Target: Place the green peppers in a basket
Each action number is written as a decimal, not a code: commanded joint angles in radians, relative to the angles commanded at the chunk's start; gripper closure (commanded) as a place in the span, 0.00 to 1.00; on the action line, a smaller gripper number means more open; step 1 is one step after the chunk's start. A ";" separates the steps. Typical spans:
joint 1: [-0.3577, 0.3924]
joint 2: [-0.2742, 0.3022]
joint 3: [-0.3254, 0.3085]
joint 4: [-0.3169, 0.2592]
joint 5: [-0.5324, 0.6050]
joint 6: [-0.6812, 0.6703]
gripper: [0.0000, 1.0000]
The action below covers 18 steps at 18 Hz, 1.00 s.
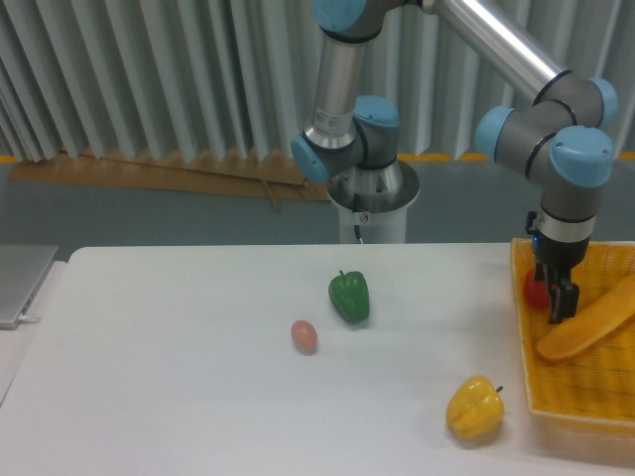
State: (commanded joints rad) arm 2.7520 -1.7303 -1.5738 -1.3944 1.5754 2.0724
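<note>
Looking from the fixed camera, we see the green pepper (349, 297) resting on the white table (179, 377) near its middle, stem up, well apart from the basket (595, 382) at the right edge; our gripper (555, 294) hangs inside the basket's far-left part, just beside a red pepper (536, 290) and a long orange loaf-shaped thing (587, 321); we cannot tell whether its fingers are apart or together; a small pinkish egg-like thing (304, 336) lies near the green pepper; a yellow pepper (474, 408) sits just left of the basket.
</note>
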 joint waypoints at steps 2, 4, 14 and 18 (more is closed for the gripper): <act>0.000 0.000 -0.002 0.002 -0.002 -0.002 0.00; 0.000 0.000 -0.002 0.003 -0.002 -0.002 0.00; -0.009 0.003 0.000 0.003 -0.002 -0.003 0.00; -0.009 0.005 0.000 0.003 -0.014 -0.005 0.00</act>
State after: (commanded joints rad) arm 2.7427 -1.7257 -1.5739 -1.3913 1.5617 2.0678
